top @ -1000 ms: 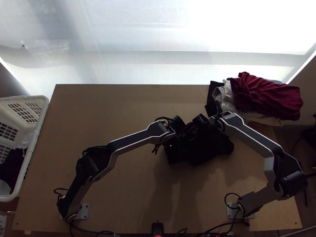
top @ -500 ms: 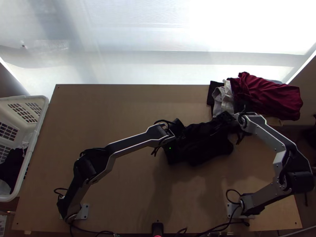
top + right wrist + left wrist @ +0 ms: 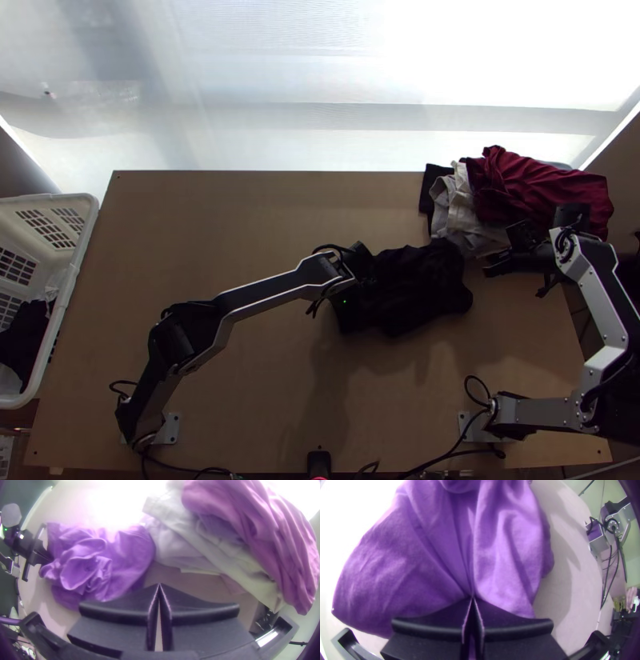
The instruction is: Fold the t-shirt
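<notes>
A dark t-shirt (image 3: 416, 292) lies bunched on the table, right of the middle in the top view. At its left end is my left gripper (image 3: 370, 276); in the left wrist view my left gripper (image 3: 472, 599) is shut on the t-shirt (image 3: 420, 553), whose cloth gathers in creases toward the fingertips. My right gripper (image 3: 498, 260) is to the right of the t-shirt, apart from it, near the clothes pile. In the right wrist view my right gripper (image 3: 159, 585) is shut with no cloth between its tips, and the t-shirt (image 3: 130, 553) shows rumpled folds.
A pile of clothes, dark red cloth (image 3: 544, 192) over beige cloth (image 3: 460, 210), lies at the table's far right corner. A white basket (image 3: 76, 264) with dark cloth in it stands past the left edge. Wooden tabletop (image 3: 216, 216) stretches left of the t-shirt.
My right gripper has moved right, off the t-shirt toward the clothes pile, uncovering the t-shirt's right part. The left arm has stayed almost still at the t-shirt's left end.
</notes>
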`<move>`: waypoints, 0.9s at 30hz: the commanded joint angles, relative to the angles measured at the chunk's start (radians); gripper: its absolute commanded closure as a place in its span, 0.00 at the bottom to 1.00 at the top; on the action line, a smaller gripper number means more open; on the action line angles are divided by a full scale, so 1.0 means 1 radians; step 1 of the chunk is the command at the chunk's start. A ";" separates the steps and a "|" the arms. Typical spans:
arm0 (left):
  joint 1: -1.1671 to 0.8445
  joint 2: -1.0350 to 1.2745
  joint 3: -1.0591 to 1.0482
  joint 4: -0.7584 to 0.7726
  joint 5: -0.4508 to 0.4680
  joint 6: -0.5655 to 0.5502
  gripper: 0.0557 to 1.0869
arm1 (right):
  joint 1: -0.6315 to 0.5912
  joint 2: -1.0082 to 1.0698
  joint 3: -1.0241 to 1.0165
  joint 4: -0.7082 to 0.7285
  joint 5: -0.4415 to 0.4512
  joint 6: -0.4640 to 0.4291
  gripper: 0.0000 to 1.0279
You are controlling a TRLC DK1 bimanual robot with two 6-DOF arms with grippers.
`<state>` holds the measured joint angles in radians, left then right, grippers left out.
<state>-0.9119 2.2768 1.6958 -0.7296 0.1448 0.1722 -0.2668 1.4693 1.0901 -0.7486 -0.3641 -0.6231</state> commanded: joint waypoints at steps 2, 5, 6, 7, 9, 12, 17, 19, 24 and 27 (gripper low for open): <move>-0.004 -0.017 -0.028 -0.017 -0.001 0.015 0.95 | 0.201 -0.110 0.051 -0.104 -0.030 0.141 0.97; -0.007 -0.019 -0.031 -0.016 0.001 0.015 0.95 | 0.324 -0.073 0.045 -0.084 -0.030 0.207 0.97; -0.007 -0.019 -0.033 -0.016 0.001 0.016 0.95 | 0.365 -0.061 0.047 -0.081 -0.033 0.224 0.97; -0.008 -0.022 -0.036 -0.016 -0.001 0.018 0.95 | 0.402 -0.053 0.045 -0.070 -0.035 0.238 0.97; -0.008 -0.023 -0.039 -0.016 0.001 0.018 0.95 | 0.469 -0.030 0.048 -0.052 -0.035 0.270 0.97; -0.008 -0.022 -0.038 -0.016 0.001 0.021 0.95 | 0.560 0.016 0.050 -0.032 -0.045 0.304 0.97; -0.010 -0.023 -0.041 -0.016 -0.001 0.023 0.95 | 0.643 0.098 0.042 0.040 -0.053 0.344 0.97; -0.012 -0.023 -0.042 -0.016 -0.001 0.023 0.95 | 0.672 0.111 0.040 0.064 -0.055 0.365 0.97; -0.012 -0.023 -0.044 -0.016 -0.001 0.023 0.95 | 0.710 0.157 0.040 0.123 -0.055 0.395 0.97; -0.008 -0.023 -0.045 -0.017 0.001 0.026 0.95 | 0.709 0.197 0.013 0.173 -0.052 0.378 0.97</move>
<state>-0.9230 2.2528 1.6531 -0.7071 0.1436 0.1951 0.3946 1.5917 1.1301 -0.6567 -0.4168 -0.2565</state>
